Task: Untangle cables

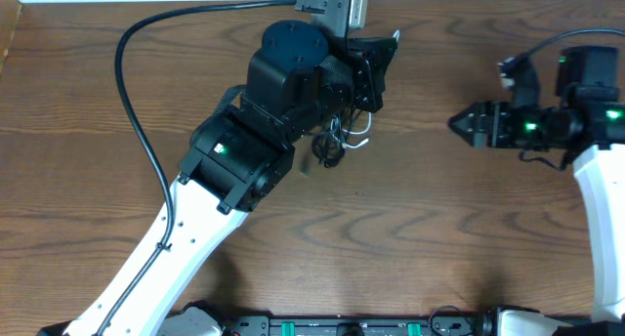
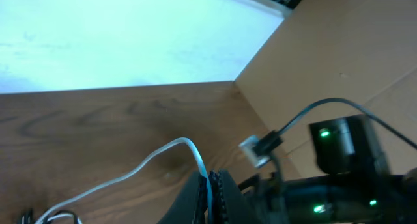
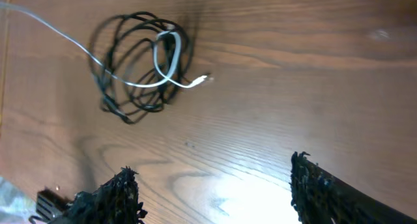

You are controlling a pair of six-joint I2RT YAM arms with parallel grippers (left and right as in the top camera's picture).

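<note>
The black cable [image 3: 133,68] lies coiled in a loose bundle on the wooden table, and the white cable [image 3: 163,64] threads through it with one small connector lying just beside the coil. In the overhead view the tangle [image 1: 337,141] shows only partly under my left arm. My left gripper [image 2: 212,191] is shut on the white cable [image 2: 156,155], which arcs away from the jaws down to the table. My right gripper [image 3: 212,182] is open and empty, well to the right of the tangle, also seen in the overhead view [image 1: 459,123].
The thick black robot wiring [image 1: 137,102] loops across the table's left half. A grey mount [image 1: 337,4] sits on my left arm. The table's back edge meets a white wall [image 2: 117,35]. My right arm's body [image 2: 345,165] shows in the left wrist view.
</note>
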